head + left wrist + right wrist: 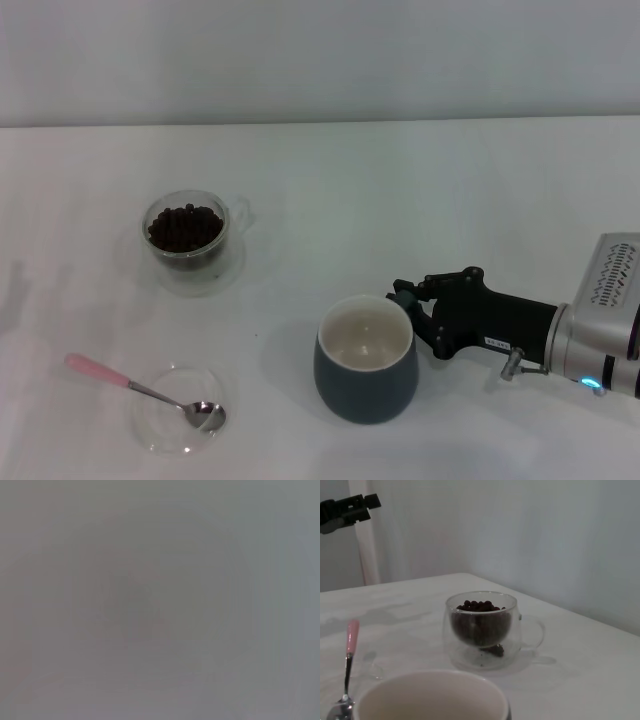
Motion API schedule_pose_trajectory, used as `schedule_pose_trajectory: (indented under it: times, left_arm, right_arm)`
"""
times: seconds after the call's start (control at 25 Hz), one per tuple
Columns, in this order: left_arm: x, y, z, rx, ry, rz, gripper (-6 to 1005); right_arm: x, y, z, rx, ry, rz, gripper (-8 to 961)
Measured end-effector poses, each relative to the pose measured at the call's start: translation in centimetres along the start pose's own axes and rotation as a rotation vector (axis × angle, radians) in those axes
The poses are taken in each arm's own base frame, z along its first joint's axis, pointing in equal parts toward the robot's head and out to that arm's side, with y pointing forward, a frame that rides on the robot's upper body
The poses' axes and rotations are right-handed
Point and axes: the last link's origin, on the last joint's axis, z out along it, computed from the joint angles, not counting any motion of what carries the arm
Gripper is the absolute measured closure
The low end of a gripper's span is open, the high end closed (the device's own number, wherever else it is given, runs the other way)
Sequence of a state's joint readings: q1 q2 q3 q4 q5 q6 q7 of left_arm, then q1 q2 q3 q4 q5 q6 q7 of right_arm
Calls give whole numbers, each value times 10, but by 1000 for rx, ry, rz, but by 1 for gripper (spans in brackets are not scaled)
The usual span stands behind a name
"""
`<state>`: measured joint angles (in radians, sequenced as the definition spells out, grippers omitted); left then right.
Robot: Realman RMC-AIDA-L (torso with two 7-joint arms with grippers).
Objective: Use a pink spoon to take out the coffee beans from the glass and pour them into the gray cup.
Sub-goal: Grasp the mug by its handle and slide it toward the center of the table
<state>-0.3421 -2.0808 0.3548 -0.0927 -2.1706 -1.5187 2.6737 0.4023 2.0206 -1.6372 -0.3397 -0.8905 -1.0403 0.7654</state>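
Observation:
The gray cup (365,385) stands at the front, right of centre, its cream inside showing nothing in it; its rim (430,695) fills the near edge of the right wrist view. My right gripper (418,320) sits against the cup's right side, where the handle is hidden. The glass (185,240) (481,630) holds a heap of coffee beans (185,228) (479,606) at the back left. The pink spoon (140,388) (351,645) lies at the front left, bowl resting in a shallow clear dish (150,432). My left gripper shows at the top left of the right wrist view.
The white table (400,200) ends at a pale wall at the back. My left gripper is held high beside a white post in the right wrist view. The left wrist view shows only flat grey.

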Motion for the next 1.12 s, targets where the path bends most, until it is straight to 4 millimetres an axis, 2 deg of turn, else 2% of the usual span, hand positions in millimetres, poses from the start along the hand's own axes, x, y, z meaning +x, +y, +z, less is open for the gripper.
schedule_pose_trajectory:
  times: [0.12,0.36,0.48,0.76,1.12]
  left_arm:
    - [1,0,2,-3,4,2,131]
    - [1,0,3,-4,3,2,131]
    - [1,0,3,-3,4,3,130]
    - [1,-1,0,1,2,2,129]
    - [1,-1,1,1,4,0,130]
  right_arm:
    - [0,0,0,-1,1,0,801]
    - [1,-2,-1,9,8,11,700]
    - [3,-4,-3,15,12,16,447]
    - [6,-7,-11,15,20,53,416]
    - [9,-15,-35,-8,17,113,402]
